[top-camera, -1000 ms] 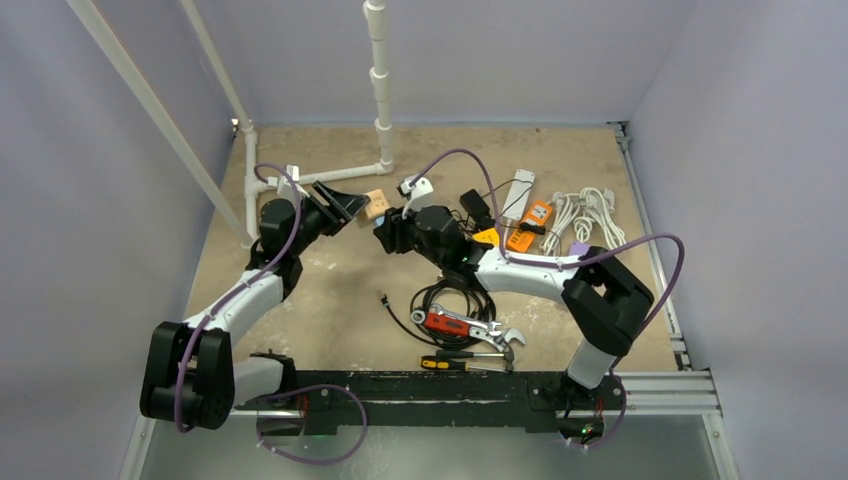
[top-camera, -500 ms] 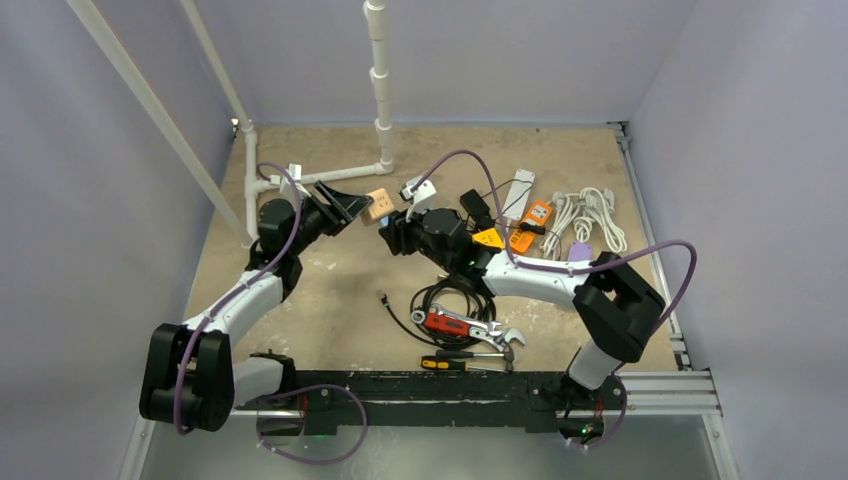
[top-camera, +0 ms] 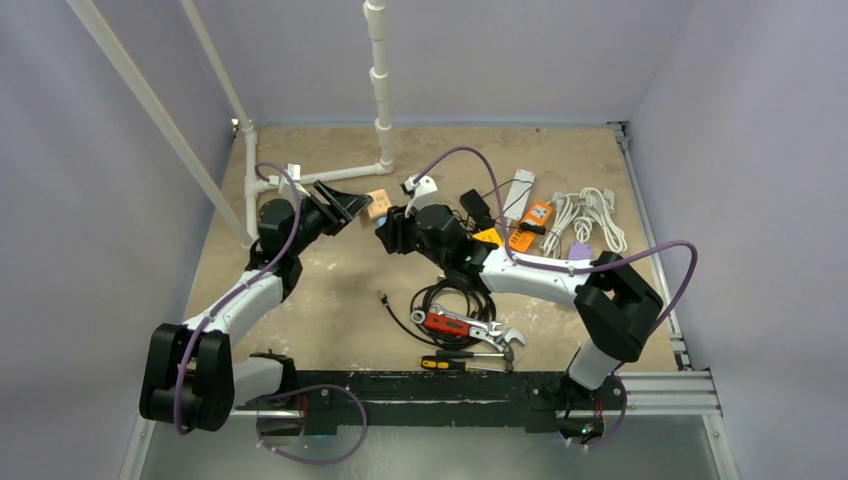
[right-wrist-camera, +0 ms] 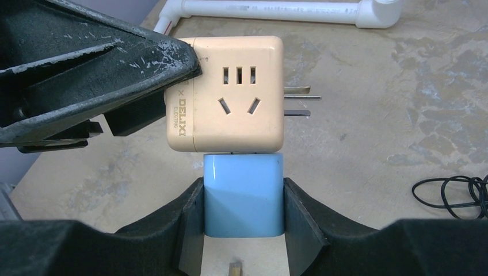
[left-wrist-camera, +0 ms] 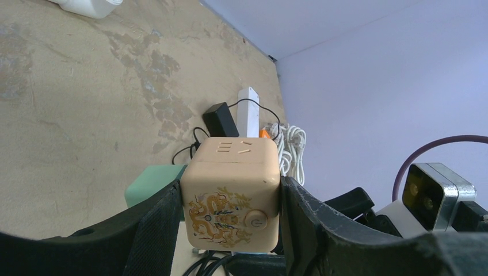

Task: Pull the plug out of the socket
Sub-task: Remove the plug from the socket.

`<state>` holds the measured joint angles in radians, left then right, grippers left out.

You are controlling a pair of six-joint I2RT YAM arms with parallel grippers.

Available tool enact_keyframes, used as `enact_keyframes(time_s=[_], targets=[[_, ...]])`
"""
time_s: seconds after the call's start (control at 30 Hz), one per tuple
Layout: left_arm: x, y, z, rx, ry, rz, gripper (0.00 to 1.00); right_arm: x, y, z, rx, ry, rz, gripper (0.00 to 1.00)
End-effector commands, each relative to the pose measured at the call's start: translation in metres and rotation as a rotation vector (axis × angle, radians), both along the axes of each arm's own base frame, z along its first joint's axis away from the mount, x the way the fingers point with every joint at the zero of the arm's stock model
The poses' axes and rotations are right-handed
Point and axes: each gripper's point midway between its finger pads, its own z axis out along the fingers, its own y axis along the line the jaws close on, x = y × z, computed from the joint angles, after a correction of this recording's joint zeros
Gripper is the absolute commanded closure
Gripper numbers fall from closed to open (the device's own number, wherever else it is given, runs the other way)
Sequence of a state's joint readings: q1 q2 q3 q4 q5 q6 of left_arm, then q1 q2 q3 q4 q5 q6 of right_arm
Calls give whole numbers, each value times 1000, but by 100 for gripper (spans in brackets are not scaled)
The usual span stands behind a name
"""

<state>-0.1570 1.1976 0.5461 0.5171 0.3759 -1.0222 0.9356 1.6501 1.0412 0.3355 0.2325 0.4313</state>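
Worn tan tabletop [top-camera: 330,290] lies bare between the two arms, giving the widest free room. On the left, the left gripper [top-camera: 358,206] clamps the beige cube socket [top-camera: 377,203] by its sides, above the table and near the white pipe [top-camera: 345,175], about where it was half a second ago. The blue plug [right-wrist-camera: 244,194] sits flush against the socket, squeezed between the right gripper [top-camera: 390,224] fingers. That arm's elbow has shifted slightly rightward. Coiled black cable [top-camera: 452,297] and tools crowd the near right.
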Motion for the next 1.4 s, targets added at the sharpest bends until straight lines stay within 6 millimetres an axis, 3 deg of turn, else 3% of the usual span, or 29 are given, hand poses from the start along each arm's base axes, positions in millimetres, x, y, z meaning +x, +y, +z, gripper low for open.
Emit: enact_keyframes(time_s=[0.0, 0.37, 0.73, 0.83, 0.97, 1.2, 1.37], targets=[[17, 22, 26, 18, -107, 101, 100, 13, 4, 48, 130, -69, -15, 100], [18, 21, 25, 19, -104, 95, 100, -24, 11, 76, 24, -333, 198, 100], [19, 18, 25, 13, -102, 78, 100, -13, 1, 81, 115, -229, 52, 100], [20, 16, 23, 8, -96, 67, 80, -14, -2, 89, 132, -246, 48, 100], [20, 14, 23, 2, -95, 55, 59, -13, -2, 98, 146, -264, 43, 100], [20, 12, 19, 0, -86, 42, 41, -9, -2, 106, 181, -268, 10, 100], [20, 9, 16, -5, -79, 28, 34, -6, 3, 114, 214, -265, 6, 100]])
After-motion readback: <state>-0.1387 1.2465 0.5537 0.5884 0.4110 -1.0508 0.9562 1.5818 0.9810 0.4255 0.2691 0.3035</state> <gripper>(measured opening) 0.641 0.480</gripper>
